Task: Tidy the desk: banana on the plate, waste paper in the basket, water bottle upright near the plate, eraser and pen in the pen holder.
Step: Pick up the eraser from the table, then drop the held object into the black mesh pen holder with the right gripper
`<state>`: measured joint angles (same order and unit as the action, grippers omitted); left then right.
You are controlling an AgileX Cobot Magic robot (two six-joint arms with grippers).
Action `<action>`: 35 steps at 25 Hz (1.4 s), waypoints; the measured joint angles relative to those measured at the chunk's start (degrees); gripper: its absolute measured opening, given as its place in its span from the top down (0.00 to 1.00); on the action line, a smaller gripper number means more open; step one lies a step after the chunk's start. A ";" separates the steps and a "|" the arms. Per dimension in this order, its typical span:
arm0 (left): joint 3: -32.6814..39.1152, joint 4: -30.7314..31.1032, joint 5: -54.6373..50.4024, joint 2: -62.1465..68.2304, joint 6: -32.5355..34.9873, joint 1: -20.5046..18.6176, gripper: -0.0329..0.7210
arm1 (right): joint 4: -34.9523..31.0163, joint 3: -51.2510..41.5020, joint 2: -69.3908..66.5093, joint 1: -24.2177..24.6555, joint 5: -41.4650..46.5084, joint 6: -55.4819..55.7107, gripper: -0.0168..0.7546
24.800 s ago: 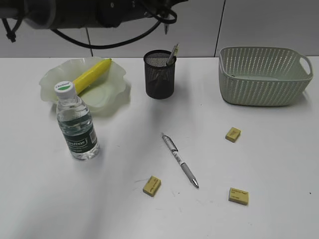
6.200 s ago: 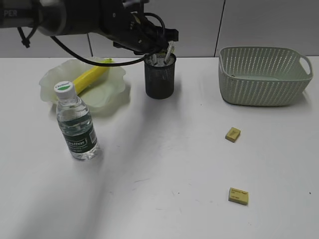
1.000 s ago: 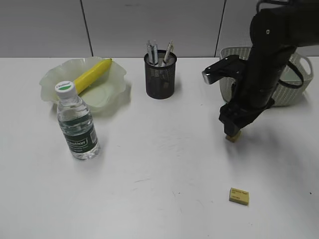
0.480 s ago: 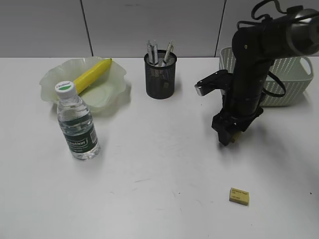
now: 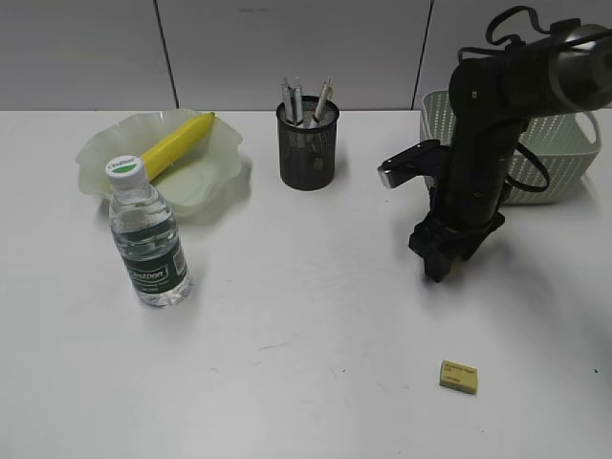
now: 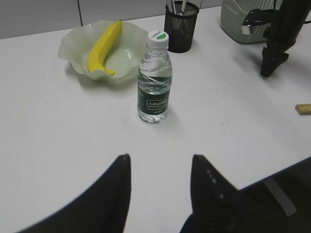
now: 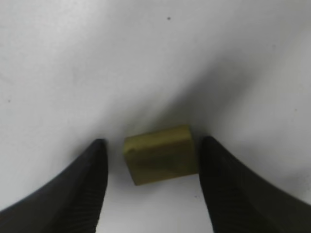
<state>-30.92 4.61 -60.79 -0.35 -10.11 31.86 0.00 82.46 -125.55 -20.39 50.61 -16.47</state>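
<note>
My right gripper (image 7: 153, 141) is open and down at the table, its fingers on either side of a small yellow eraser (image 7: 160, 154) with a narrow gap on each side. In the exterior view the right gripper (image 5: 440, 266) hides that eraser. A second eraser (image 5: 458, 375) lies nearer the front. The banana (image 5: 177, 143) lies on the plate (image 5: 96, 158). Beside the plate the water bottle (image 5: 146, 234) stands upright. Pens (image 5: 292, 96) stick out of the pen holder (image 5: 307, 153). My left gripper (image 6: 160, 158) hangs open over bare table. No waste paper shows.
The basket (image 5: 564, 143) stands at the back right, partly behind the right arm (image 5: 483, 143). In the left wrist view the table's front edge (image 6: 272, 172) runs close to the second eraser (image 6: 303, 108).
The right gripper has come down around the eraser, which showed below it a second ago and is now hidden in the exterior view. Its jaws have widened. The left arm shows in the exterior view.
</note>
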 joint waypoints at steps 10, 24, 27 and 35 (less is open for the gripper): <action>0.00 0.00 0.00 0.00 0.00 0.00 0.55 | 0.00 2.29 -0.08 0.00 1.05 -0.13 0.58; 0.00 0.05 0.00 0.00 0.00 0.00 0.55 | -18.41 4.61 15.32 -0.64 -10.72 -12.57 0.58; 0.00 0.05 0.00 0.00 0.00 0.00 0.55 | -24.96 5.55 15.56 -0.70 -15.73 -19.22 0.58; 0.00 0.05 0.00 0.00 0.00 0.00 0.55 | -38.36 12.84 9.20 -0.71 -23.82 -32.19 0.58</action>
<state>-30.92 4.66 -60.79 -0.35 -10.11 31.86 -38.36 95.30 -116.35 -21.10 26.79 -48.66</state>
